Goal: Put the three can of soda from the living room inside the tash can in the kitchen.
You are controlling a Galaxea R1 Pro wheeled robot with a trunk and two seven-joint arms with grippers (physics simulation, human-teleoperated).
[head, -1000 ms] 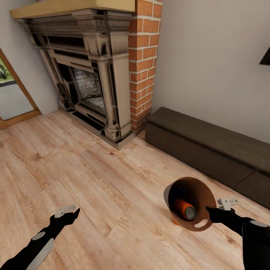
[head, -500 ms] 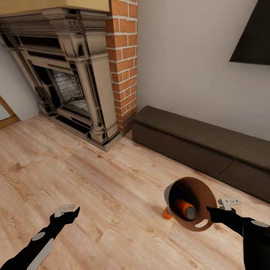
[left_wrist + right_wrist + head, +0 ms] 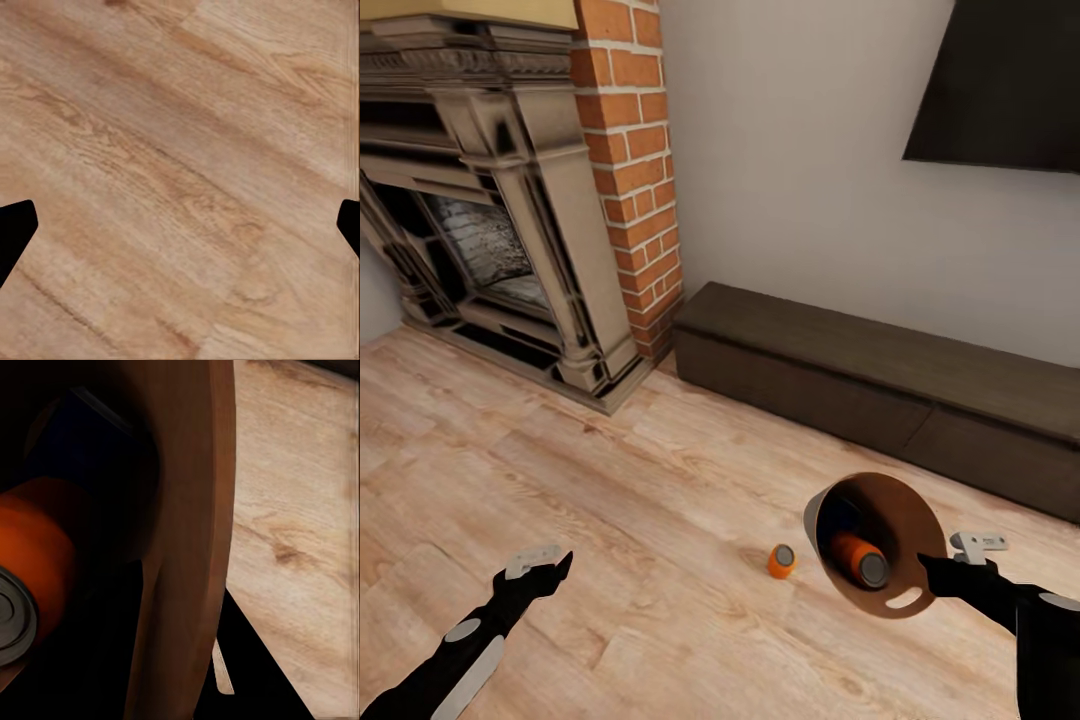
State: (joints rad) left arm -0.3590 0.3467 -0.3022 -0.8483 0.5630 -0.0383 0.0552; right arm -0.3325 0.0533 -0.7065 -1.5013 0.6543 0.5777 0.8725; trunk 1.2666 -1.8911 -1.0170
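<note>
The left arm reaches forward and low, its black forearm angled up toward the left gripper (image 3: 540, 566), whose two dark fingertips (image 3: 15, 229) stand wide apart with nothing between them. The right arm comes in from the side, forearm nearly level, ending in the right gripper (image 3: 932, 572), closed on the rim of the trash can (image 3: 890, 520), which tilts on its side, mouth facing back toward the trunk.

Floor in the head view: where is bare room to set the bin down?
Bare planks lie between the fireplace, the low cabinet and the left gripper. It is crowded by the bin in the right gripper, where an orange can lies.
</note>
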